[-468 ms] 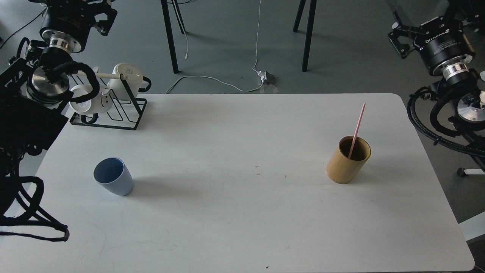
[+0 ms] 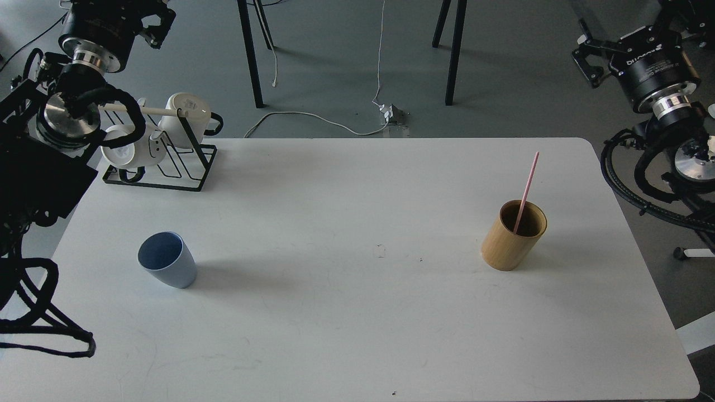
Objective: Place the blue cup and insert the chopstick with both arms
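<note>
Since both arms' jaws stand open, the left arm (image 2: pixel 89 50) should reach the blue cup (image 2: pixel 167 259) from above, gripping its rim squarely, clear of the mug rack (image 2: pixel 162 145).

One head view looks forward and down from above the near edge of the white table (image 2: pixel 357 312), taking in its whole top and the floor beyond.

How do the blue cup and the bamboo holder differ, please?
The blue cup is pale blue and tapered; the bamboo holder is tan and straight-sided. The blue cup is empty and stands on the table's left; the bamboo holder, on the right, holds a pink chopstick. Both stand upright, open-topped, untouched.
</note>
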